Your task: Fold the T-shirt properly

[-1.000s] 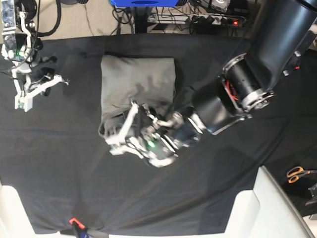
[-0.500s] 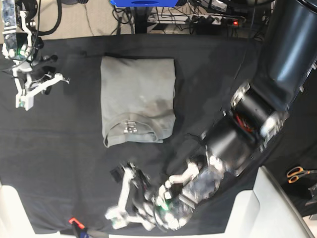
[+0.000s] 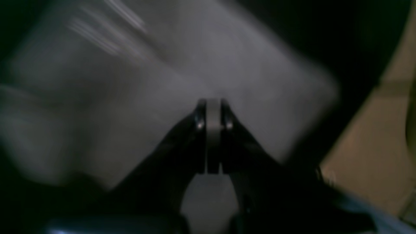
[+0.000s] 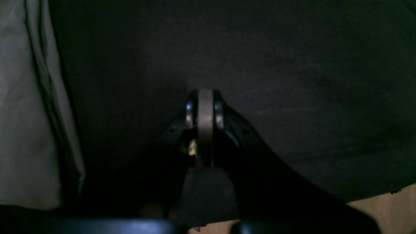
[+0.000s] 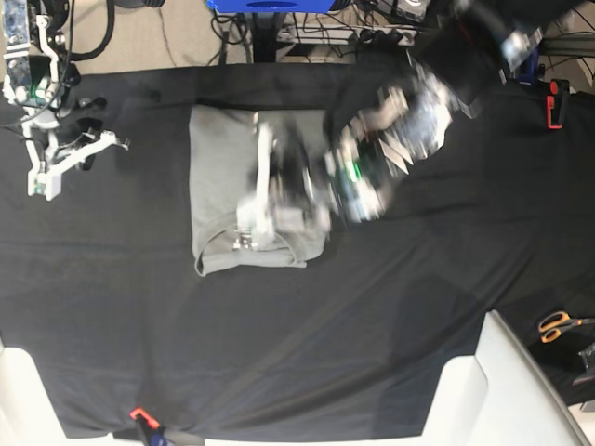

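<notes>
Worktop: black cloth covered the whole surface, with cables and a power strip on the floor beyond its far edge.
T-shirt: the grey T-shirt lay folded into a neat rectangle on the cloth, toward the far side and left of centre in the base view, collar edge at the near end.
Left claw: the left claw hung over the T-shirt, smeared by motion blur; its fingers were pressed together with nothing between them.
Right claw: the right claw was well to the left of the T-shirt in the base view, over bare cloth, its fingers together and empty.
Scissors: orange-handled scissors lay far right of the T-shirt, by the worktop's edge.
White panels: pale panels stood at the near corners.
</notes>
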Controlling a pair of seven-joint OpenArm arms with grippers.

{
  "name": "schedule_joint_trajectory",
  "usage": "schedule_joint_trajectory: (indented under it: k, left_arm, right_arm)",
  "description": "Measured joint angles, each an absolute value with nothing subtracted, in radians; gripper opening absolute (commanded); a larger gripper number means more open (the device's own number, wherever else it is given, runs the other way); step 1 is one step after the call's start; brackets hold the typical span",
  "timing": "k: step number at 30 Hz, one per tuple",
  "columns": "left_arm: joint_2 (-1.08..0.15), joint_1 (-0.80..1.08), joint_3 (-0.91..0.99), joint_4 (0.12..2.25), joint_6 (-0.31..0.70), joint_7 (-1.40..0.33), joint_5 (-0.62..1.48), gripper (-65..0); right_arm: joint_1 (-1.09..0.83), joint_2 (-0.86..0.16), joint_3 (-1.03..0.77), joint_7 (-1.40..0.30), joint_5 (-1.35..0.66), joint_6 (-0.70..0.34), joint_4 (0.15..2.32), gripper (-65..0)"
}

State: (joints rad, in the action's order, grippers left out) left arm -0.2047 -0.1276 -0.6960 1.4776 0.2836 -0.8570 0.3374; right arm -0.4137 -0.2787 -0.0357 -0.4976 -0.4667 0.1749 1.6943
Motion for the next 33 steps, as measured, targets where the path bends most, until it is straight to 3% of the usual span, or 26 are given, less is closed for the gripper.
schedule_joint_trajectory:
  k: [11,15,21,27,33]
  left_arm:
    - [-0.226,-0.066,-0.683,1.412,0.281,-0.770,0.321,-65.0]
    - [-0.257,-0.048,-0.641,1.534,0.283,-0.813,0.318,-65.0]
    - [-0.289,-0.047,-0.394,1.724,0.271,-0.891,0.311,-65.0]
    - [-0.426,0.247,-0.324,1.893,0.277,-0.917,0.299,-65.0]
    - [-0.491,0.517,-0.294,1.932,0.265,-0.780,0.295,-65.0]
  right_arm:
    - [-0.415,-0.279,-0.033,-0.498,-0.467,0.175,1.694,-64.8]
    - [-0.416,-0.279,-0.028,-0.499,-0.466,0.176,1.698,-64.8]
    - [-0.410,-0.282,0.112,-0.496,-0.468,0.171,1.759,-64.8]
    - [-0.445,-0.299,0.117,-0.498,-0.461,0.177,1.766,-64.8]
    - [-0.643,-0.326,-0.061,-0.680,-0.462,0.186,1.927,-64.8]
